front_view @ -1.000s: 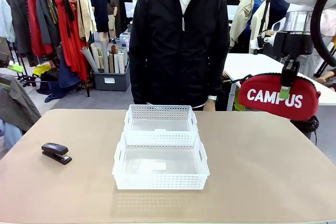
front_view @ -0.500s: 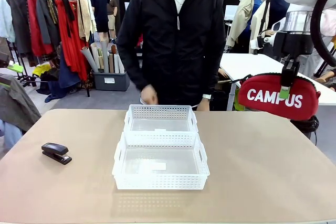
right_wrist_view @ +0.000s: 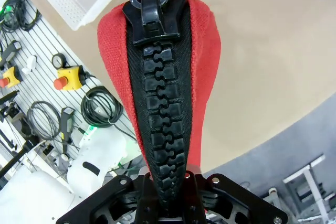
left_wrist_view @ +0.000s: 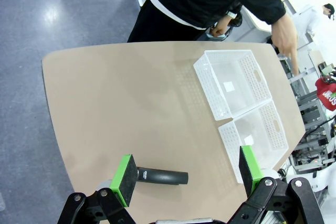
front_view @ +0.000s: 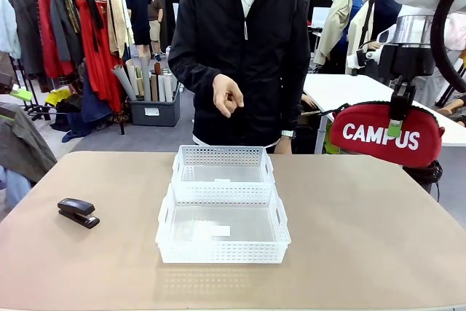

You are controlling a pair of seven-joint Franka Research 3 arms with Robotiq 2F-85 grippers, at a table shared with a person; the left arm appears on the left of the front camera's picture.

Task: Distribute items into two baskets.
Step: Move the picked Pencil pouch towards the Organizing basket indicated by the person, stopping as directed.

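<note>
Right gripper (front_view: 395, 127) is clamped on the red oval zippered fabric pouch with white "CAMPUS" lettering (front_view: 364, 135); you see the pouch hanging in the air beyond the right edge of the tan table (front_view: 364, 238), up by its far right corner, lettering facing the front camera; in the right wrist view the gripper (right_wrist_view: 168, 195) pinches the pouch (right_wrist_view: 205, 51) along its black zip, pull tab at the far end. Left gripper (left_wrist_view: 187, 174) has its jaws wide, nothing between them; it looks down on the small black stapler (left_wrist_view: 163, 176). The stapler (front_view: 78, 213) lies flat near the table's left edge. Two white perforated plastic baskets sit mid-table, touching, one behind the other; near basket (front_view: 222, 250) towards your edge, far basket (front_view: 222, 156) by the far edge; both hold no items. The person stands at the far edge, one hand (front_view: 228, 96) held out at waist height above the far basket.
</note>
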